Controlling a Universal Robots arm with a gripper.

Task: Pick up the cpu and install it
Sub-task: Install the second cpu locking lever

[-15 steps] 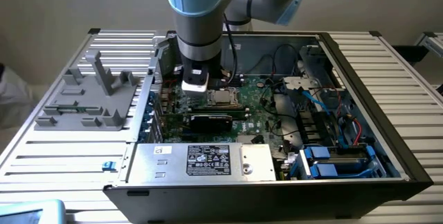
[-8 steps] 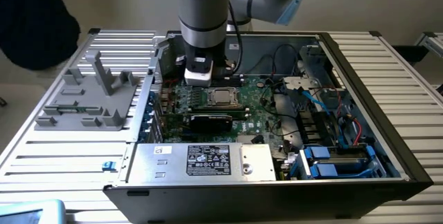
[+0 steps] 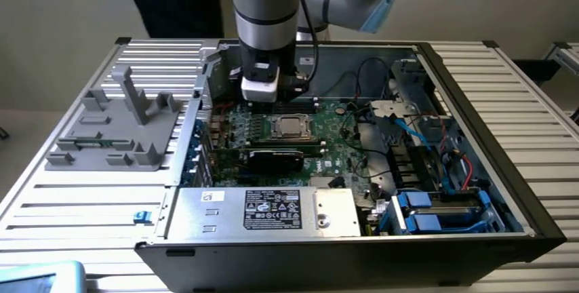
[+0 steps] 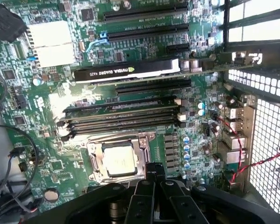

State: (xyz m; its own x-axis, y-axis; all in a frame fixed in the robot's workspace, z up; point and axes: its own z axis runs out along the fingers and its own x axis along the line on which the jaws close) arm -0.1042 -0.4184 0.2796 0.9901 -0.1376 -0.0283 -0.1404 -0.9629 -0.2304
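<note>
Dull silver, the small square cpu (image 3: pixel 289 126) (image 4: pixel 118 158) already lies flat inside the metal socket frame (image 3: pixel 289 127) (image 4: pixel 117 161) on the green motherboard (image 3: pixel 344 157) (image 4: pixel 51 98). Your black gripper (image 4: pixel 155 175) hovers just above it, fingers closed on nothing.

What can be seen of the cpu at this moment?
The cpu is a small flat square chip with a dull silver metal top. It lies flat inside the square metal socket frame on the green motherboard, beside the long memory slots. Nothing grips it; the shut hand is above it.
</note>
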